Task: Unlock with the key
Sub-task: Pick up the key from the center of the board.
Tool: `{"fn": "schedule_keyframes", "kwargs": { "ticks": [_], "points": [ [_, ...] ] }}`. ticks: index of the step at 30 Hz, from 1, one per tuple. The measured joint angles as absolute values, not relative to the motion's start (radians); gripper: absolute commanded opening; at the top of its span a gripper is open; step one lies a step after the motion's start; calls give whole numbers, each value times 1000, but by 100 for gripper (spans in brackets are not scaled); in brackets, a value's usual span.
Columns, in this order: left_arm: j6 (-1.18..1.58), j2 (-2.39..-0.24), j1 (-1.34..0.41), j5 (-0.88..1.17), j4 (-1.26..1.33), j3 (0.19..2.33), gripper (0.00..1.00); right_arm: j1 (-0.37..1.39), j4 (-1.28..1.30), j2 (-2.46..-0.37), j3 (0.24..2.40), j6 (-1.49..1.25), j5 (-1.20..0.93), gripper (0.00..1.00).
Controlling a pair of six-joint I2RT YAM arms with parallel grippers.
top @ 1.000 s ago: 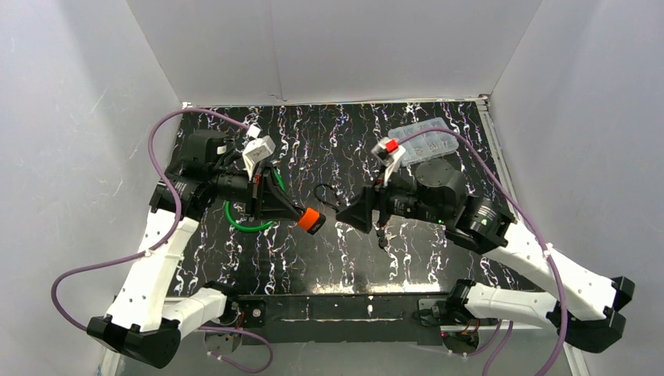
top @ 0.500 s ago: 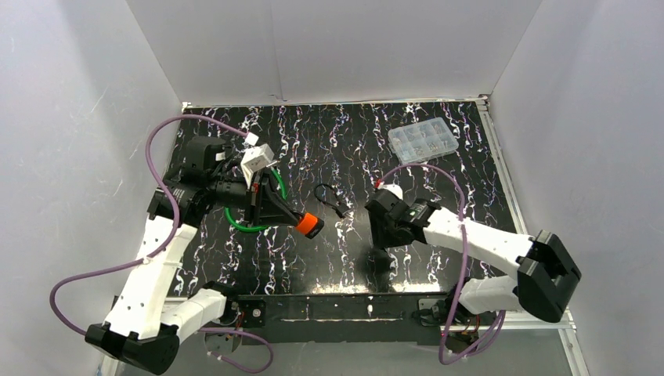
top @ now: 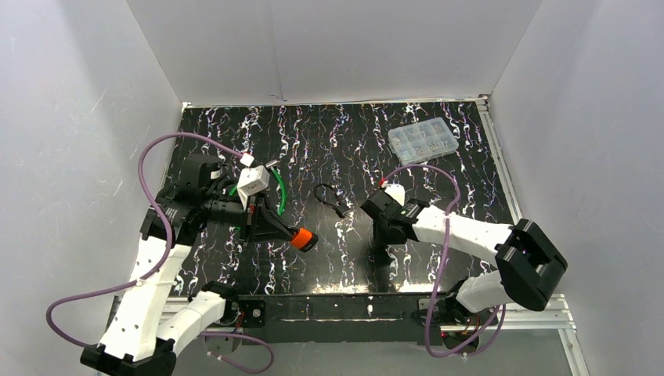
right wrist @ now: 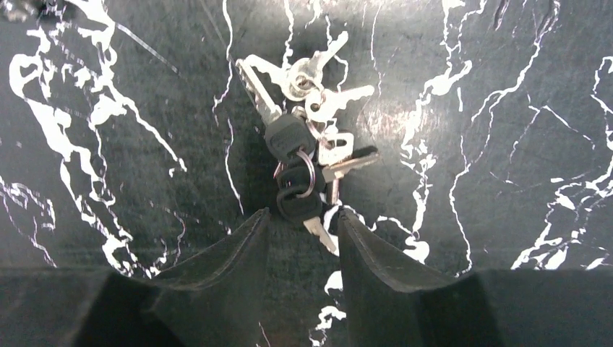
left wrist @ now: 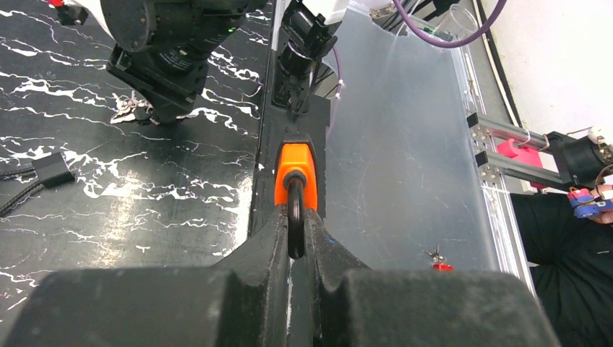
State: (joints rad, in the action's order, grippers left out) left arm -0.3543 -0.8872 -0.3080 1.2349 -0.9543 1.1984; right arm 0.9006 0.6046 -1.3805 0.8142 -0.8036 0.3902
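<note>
The orange padlock [top: 302, 239] hangs from my left gripper [top: 283, 230], which is shut on its black shackle [left wrist: 295, 228]; the orange body [left wrist: 294, 170] sticks out beyond the fingertips, above the table's near edge. A bunch of keys [right wrist: 307, 155] with silver blades and black heads lies flat on the black marbled table [top: 438, 196]. My right gripper [right wrist: 303, 217] points straight down over it, jaws open, with one black-headed key [right wrist: 298, 204] lying between the fingertips. In the top view the right gripper [top: 381, 249] hides the keys. The left wrist view shows the keys [left wrist: 134, 108] beside it.
A green cable loop [top: 279, 196] lies under the left arm. A black strap with a buckle [top: 333, 200] lies mid-table. A clear compartment box [top: 423, 141] sits at the back right. White walls enclose the table; the arm mounts run along the near edge.
My right arm swung from level to pointing down at the table, and the keys now lie on the surface. My left gripper moved the padlock slightly nearer and lower.
</note>
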Motion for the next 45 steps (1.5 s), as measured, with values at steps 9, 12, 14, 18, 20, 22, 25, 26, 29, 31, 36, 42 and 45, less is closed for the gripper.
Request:
{"fn": "schedule_keyframes", "kwargs": {
  "ticks": [9,12,14,18,20,22,25,26,29,31,36,42,45],
  "points": [
    [-388,-884,-308,1212,-974,1198,0,874,521,-1418,804,-820,379,35],
    [-391,-884,-308,1211,-974,1198,0,873,513,-1444,804,-822,371,34],
    [-392,-884,-308,1210,-974,1198,0,872,512,-1457,804,-824,367,34],
    [-392,-884,-308,1208,-973,1198,0,871,511,-1462,804,-827,366,31],
    [-392,-884,-308,1208,-973,1198,0,871,510,-1462,804,-828,366,25],
    [-392,-884,-308,1208,-973,1198,0,871,508,-1461,804,-829,366,13],
    [-392,-884,-308,1208,-972,1198,0,871,498,-1461,804,-831,366,1],
    [-392,-885,-308,1208,-972,1198,0,871,497,-1461,804,-833,364,1],
    [-392,-889,-308,1206,-972,1198,0,871,497,-1461,804,-834,361,1],
    [-393,-889,-308,1203,-972,1197,0,871,498,-1455,804,-831,359,1],
    [-409,-891,-308,1201,-965,1179,0,871,531,-1365,804,-801,341,1],
    [-494,-909,-308,1203,-964,1145,0,871,590,-1108,821,-738,291,1],
    [-548,-923,-308,1198,-951,1109,0,871,608,-1018,850,-705,253,1]
  ]
}}
